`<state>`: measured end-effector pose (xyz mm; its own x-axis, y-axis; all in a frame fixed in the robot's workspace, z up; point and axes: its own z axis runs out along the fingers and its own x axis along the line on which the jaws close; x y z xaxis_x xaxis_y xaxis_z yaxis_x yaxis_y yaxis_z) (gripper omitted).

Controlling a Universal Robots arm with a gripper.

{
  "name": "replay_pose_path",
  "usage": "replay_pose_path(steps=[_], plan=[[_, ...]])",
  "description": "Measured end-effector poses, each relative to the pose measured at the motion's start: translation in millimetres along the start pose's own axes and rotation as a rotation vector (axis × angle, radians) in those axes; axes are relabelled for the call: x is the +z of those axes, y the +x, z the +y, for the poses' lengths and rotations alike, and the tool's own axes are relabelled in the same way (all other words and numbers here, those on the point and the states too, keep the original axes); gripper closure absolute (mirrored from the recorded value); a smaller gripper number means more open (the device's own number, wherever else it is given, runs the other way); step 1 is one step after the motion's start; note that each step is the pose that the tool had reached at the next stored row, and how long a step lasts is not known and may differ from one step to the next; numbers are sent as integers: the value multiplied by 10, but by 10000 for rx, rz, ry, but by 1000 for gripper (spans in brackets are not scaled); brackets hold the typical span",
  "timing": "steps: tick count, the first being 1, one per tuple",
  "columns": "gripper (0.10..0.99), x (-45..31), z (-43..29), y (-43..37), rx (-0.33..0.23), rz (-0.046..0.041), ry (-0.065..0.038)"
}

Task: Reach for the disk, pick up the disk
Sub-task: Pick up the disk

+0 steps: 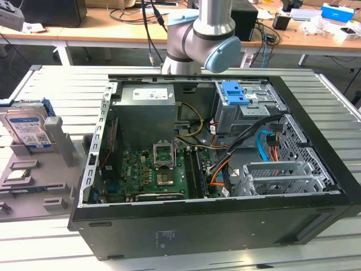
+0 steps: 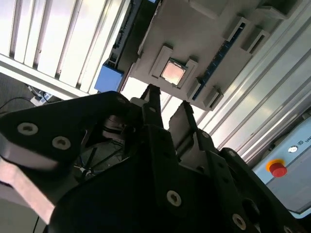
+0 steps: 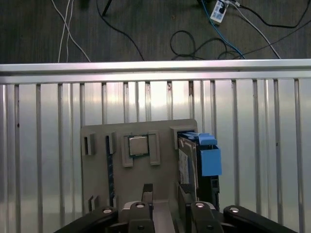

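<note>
Your gripper [image 3: 164, 191] is open: in both wrist views the two fingers [image 2: 151, 99] stand apart, with nothing held between them. So nothing of the pick-up is done yet, and as I read it you are partway through the reach.

The disk [image 1: 25, 129] has not been lifted. In the exterior view it stands on edge in a slot of the grey fixture tray [image 1: 34, 191], at the tray's far end. It sits on the exterior view's left, well apart from the open computer case [image 1: 214, 226], with its labelled face toward that camera. In the first wrist view you see the disk edge-on [image 3: 187, 160], its blue frame [image 3: 209, 158] sticking out on the side away from the small square chip [image 3: 137, 144]. The chip lies flat in its own recess in the same tray, just beside the disk's slot.

In the first wrist view the gripper hangs over the tray with the slatted metal table [image 3: 48, 145] beyond it. One finger sits roughly in line with the disk's slot and the other nearer the chip's side. The fingers are not touching the disk or straddling it, and how high they hang above the tray I cannot tell. The arm [image 1: 203, 39] rises out of the exterior view at the far side of the case.

What is left, by my judgement: bringing the fingers down around the disk, the grasp, and the lift out of the slot.
</note>
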<state>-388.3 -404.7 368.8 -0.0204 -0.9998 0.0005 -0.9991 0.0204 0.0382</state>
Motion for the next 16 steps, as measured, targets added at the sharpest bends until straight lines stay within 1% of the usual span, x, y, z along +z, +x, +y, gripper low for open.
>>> replay_pose_path(steps=[1, 2, 3, 4, 5, 8, 10, 12, 16], plan=[[671, 0, 0, 0, 0, 0, 0], [671, 0, 0, 0, -1, 0, 0], [608, 0, 0, 0, -2, 1, 0], [608, 0, 0, 0, -2, 0, 0], [545, 0, 0, 0, -2, 0, 0], [545, 0, 0, 0, -4, 1, 0], [545, 0, 1, -24, -3, 1, 0], [545, 0, 1, -64, -4, 1, 0], [545, 1, 4, -221, -3, 7, 1]])
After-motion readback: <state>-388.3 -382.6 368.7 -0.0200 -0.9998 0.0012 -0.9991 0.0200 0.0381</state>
